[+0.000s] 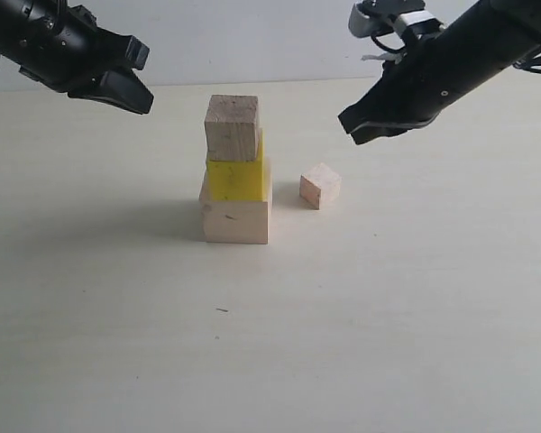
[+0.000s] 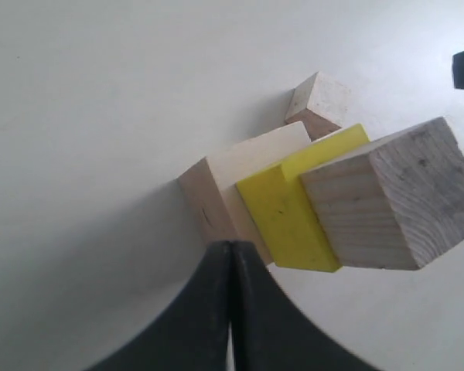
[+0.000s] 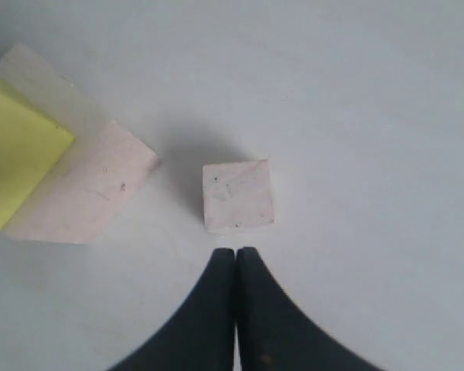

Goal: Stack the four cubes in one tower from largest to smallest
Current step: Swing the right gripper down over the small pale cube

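Mid-table, three cubes stand in one column: the large wooden cube (image 1: 235, 221) at the bottom, the yellow cube (image 1: 237, 179) on it, the medium wooden cube (image 1: 233, 127) on top. The small wooden cube (image 1: 320, 186) lies alone on the table just right of the column. My left gripper (image 1: 135, 96) hangs shut and empty above and left of the column. My right gripper (image 1: 361, 128) hovers shut and empty above and right of the small cube. The left wrist view shows the column (image 2: 294, 205) beyond the left gripper (image 2: 230, 246). In the right wrist view the small cube (image 3: 237, 195) sits just past the right gripper (image 3: 236, 253).
The pale table (image 1: 388, 316) stretches bare in front of the cubes and to both sides. A white wall (image 1: 252, 36) rises behind the table's far edge.
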Motion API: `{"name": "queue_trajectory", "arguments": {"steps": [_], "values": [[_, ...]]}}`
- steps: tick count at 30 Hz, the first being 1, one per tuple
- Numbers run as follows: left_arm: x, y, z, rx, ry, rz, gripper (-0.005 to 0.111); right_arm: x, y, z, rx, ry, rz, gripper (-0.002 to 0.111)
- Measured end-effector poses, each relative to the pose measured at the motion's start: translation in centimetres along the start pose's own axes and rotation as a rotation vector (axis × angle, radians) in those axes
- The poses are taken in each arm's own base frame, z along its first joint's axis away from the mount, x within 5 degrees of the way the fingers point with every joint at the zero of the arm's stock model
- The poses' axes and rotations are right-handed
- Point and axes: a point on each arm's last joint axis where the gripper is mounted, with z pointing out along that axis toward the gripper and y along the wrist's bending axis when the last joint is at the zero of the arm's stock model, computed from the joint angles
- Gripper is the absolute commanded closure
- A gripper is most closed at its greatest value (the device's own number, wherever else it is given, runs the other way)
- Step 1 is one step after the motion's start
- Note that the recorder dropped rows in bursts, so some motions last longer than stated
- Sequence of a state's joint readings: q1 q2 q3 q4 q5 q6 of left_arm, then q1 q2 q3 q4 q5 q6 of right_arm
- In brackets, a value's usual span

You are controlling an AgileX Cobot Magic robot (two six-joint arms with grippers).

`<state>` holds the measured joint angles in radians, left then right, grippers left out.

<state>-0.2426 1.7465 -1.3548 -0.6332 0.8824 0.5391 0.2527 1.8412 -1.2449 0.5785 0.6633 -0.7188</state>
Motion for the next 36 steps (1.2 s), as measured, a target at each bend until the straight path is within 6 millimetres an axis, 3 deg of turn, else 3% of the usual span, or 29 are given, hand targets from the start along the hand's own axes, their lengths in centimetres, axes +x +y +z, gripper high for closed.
{"name": "queue_trajectory", "arguments": {"steps": [7,12,22,30,36], "values": [[0.0,0.1,0.0,-0.001,-0.001,-0.001,0.107,1.2,-0.8,2.8,-0.008,0.08,0.009,0.066],[0.0,0.1,0.0,-0.001,-0.001,-0.001,0.107,1.2,-1.0,3.4,-0.005,0.07,0.003,0.049],[0.0,0.1,0.0,-0.001,-0.001,-0.001,0.107,0.5,-0.7,3.4,-0.04,-0.012,-0.014,0.047],[0.0,0.1,0.0,-0.002,-0.001,-0.001,0.107,1.1,-1.3,5.4,-0.035,0.015,-0.015,0.047],[0.0,0.1,0.0,-0.002,-0.001,-0.001,0.107,-0.2,-1.2,5.3,-0.047,-0.003,-0.043,0.05]]}}
